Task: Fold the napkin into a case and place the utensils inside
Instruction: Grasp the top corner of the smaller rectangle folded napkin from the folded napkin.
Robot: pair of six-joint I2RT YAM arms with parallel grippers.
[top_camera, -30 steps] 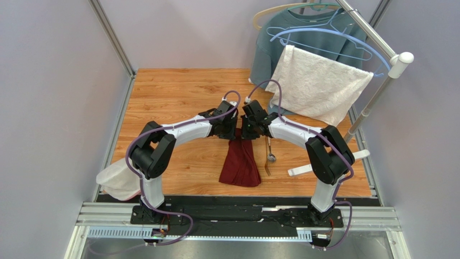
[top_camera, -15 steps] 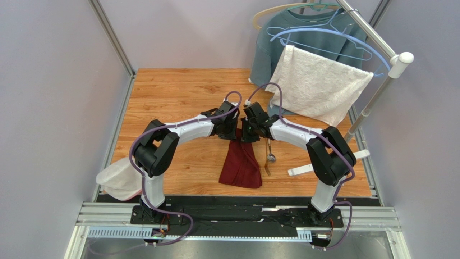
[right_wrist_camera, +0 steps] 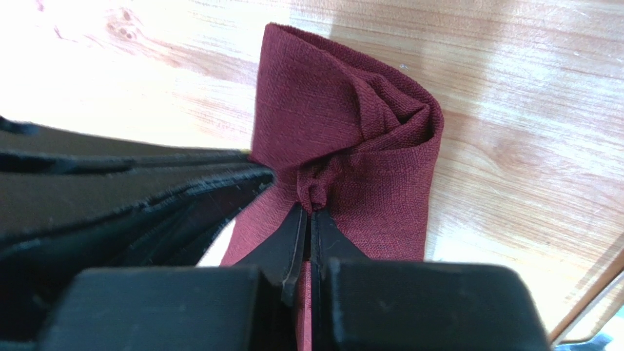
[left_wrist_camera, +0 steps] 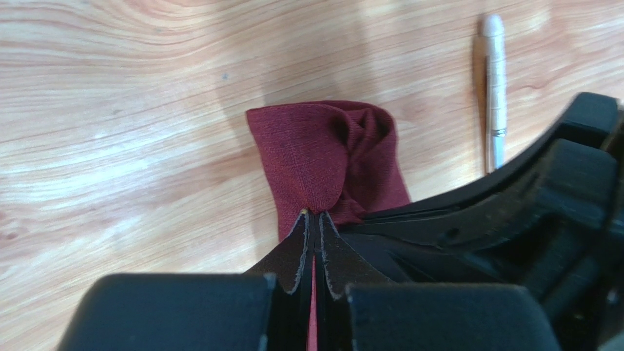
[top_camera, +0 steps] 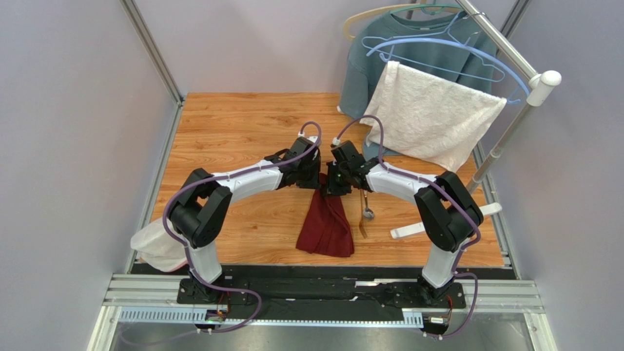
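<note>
Maroon napkin: bunched, mid-desk. Left end effector: pressed together, pinching the napkin's far end. Right end effector: likewise. Spoon, fork: just right of the napkin.

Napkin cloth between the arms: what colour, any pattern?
The soft cloth napkin is plain maroon, unpatterned; right wrist view shows it best.
</note>
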